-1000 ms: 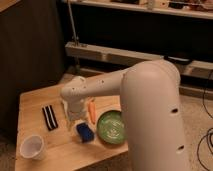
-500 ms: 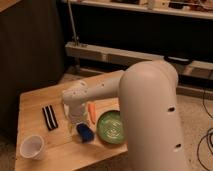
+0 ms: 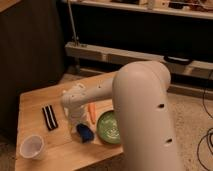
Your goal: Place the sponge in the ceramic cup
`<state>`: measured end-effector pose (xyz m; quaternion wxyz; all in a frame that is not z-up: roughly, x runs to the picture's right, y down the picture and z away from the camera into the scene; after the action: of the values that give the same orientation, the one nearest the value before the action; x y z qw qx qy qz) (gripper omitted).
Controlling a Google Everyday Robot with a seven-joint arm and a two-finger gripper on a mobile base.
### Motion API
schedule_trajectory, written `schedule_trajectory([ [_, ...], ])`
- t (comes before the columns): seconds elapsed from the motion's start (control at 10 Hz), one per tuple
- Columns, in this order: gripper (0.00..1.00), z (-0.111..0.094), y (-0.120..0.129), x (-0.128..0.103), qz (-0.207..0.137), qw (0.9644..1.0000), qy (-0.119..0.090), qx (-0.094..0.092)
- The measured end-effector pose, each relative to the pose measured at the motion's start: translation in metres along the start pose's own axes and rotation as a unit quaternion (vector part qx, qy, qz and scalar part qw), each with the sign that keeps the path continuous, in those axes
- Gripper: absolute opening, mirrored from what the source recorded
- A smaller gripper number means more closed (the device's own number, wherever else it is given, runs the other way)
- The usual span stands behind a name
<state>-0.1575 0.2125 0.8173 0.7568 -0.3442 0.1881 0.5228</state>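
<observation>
The sponge (image 3: pixel 85 133) is a small dark blue block lying on the wooden table (image 3: pixel 35 102), just left of the green plate. My gripper (image 3: pixel 76 121) hangs from the white wrist directly over the sponge's left end, very close to it or touching it. The ceramic cup (image 3: pixel 32 147) is a small white round cup standing upright near the table's front left corner, well to the left of the gripper and apart from it. My big white arm link covers the table's right part.
A green round plate (image 3: pixel 109 128) lies right of the sponge. An orange carrot-like piece (image 3: pixel 92 112) lies behind the sponge. A black-and-white striped strip (image 3: pixel 49 117) lies left of the gripper. A dark cabinet stands at the left, with metal shelving behind.
The large arm link has swung a little to the left and the gripper has sunk slightly toward the sponge. Sponge, cup and plate stay where they were.
</observation>
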Motion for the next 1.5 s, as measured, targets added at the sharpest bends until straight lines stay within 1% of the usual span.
schedule_trajectory([
  [0.1, 0.65, 0.001, -0.007, -0.004, 0.005, 1.0, -0.002, 0.003],
  [0.2, 0.65, 0.002, -0.024, -0.009, 0.017, 0.9998, -0.004, 0.013],
  [0.3, 0.65, 0.002, -0.035, -0.01, 0.025, 0.9995, -0.002, 0.018],
  [0.4, 0.63, 0.001, -0.038, -0.01, 0.027, 0.9994, -0.001, 0.021],
  [0.5, 0.51, 0.002, -0.037, -0.009, 0.028, 0.9994, 0.001, 0.02],
  [0.6, 0.43, 0.002, -0.037, -0.009, 0.031, 0.9994, 0.002, 0.018],
  [0.7, 0.33, 0.003, -0.037, -0.009, 0.033, 0.9994, 0.004, 0.014],
  [0.9, 0.14, 0.003, -0.026, -0.009, 0.028, 0.9996, 0.008, 0.005],
  [1.0, 0.01, -0.007, -0.021, -0.011, 0.029, 0.9996, 0.002, -0.005],
  [1.1, 0.0, -0.022, -0.017, -0.013, 0.031, 0.9993, -0.013, -0.016],
  [1.3, 0.0, -0.06, -0.019, -0.023, 0.034, 0.997, -0.055, -0.042],
  [1.4, 0.0, -0.089, -0.02, -0.036, 0.034, 0.9914, -0.099, -0.078],
  [1.5, 0.0, -0.11, -0.025, -0.049, 0.033, 0.9819, -0.143, -0.119],
])
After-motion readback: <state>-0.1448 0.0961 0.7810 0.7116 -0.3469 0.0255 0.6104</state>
